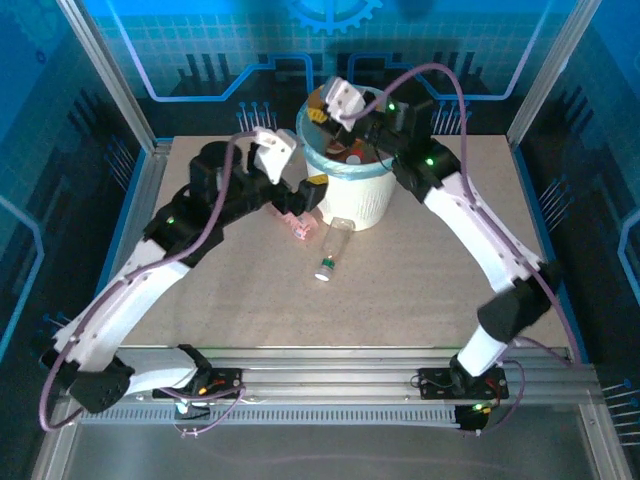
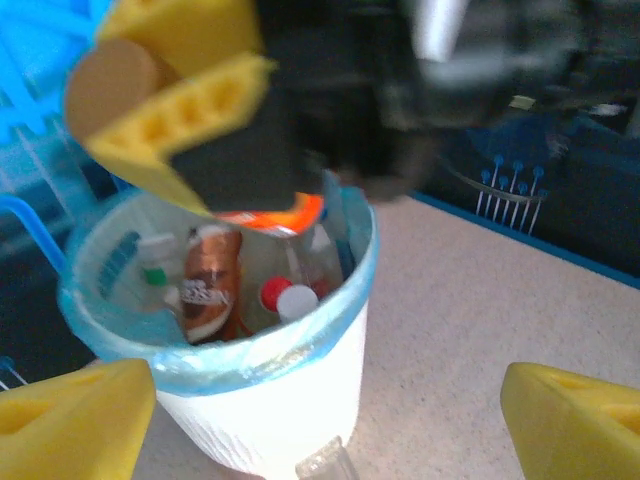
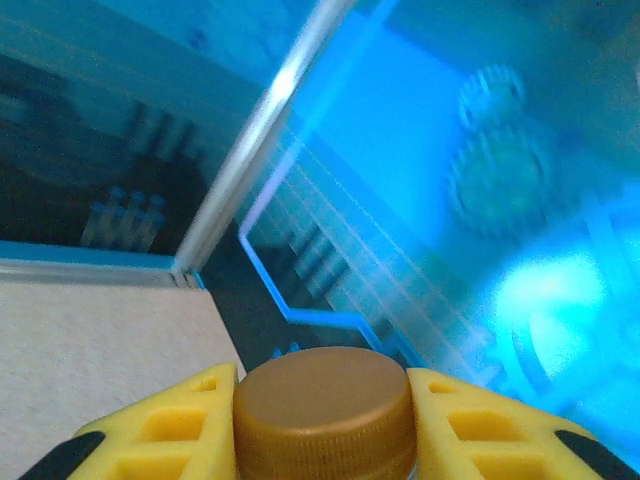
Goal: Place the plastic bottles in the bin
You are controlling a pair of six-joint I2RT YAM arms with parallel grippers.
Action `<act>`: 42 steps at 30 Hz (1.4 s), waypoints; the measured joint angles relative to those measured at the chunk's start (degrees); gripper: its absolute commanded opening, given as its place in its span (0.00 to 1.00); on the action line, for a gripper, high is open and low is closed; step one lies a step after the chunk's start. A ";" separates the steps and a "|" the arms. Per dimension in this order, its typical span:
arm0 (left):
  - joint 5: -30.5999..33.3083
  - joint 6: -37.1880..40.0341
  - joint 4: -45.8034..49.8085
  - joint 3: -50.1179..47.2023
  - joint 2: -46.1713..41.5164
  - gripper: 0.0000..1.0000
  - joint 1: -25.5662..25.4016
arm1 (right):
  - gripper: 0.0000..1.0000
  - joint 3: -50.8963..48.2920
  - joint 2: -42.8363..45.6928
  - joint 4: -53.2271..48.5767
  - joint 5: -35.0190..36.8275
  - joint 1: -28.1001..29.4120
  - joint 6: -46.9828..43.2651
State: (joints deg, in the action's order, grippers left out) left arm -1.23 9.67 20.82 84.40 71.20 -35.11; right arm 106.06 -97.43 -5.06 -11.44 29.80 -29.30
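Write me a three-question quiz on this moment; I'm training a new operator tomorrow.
1. True or false: the right tool grips a brown-capped bottle.
2. How many bottles lie on the table? A one, B two, C four.
3. Fill in: the left tool is ___ (open or shut).
Key: 1 true. 2 B, the clear bottle and the pink bottle. 3 open.

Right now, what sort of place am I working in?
Probably a robot test or demo cell: an aluminium-framed enclosure with blue gear-and-circuit printed panels, a speckled beige tabletop, and a slotted metal rail along the near edge.
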 measured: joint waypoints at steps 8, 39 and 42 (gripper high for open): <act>1.68 1.40 2.45 4.00 2.10 0.92 0.00 | 0.37 2.97 -12.70 -2.25 3.56 -5.53 6.32; 7.72 2.29 5.84 1.64 1.88 0.94 1.95 | 0.67 1.99 -12.79 -17.70 -4.46 -8.24 2.73; 7.93 2.27 5.81 1.64 1.57 0.94 2.01 | 0.67 2.49 -12.79 -18.99 -6.91 -8.28 3.41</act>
State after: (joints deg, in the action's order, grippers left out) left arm 6.70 11.94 26.63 86.04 72.77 -33.10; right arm 108.55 -110.21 -24.05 -18.35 21.52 -25.89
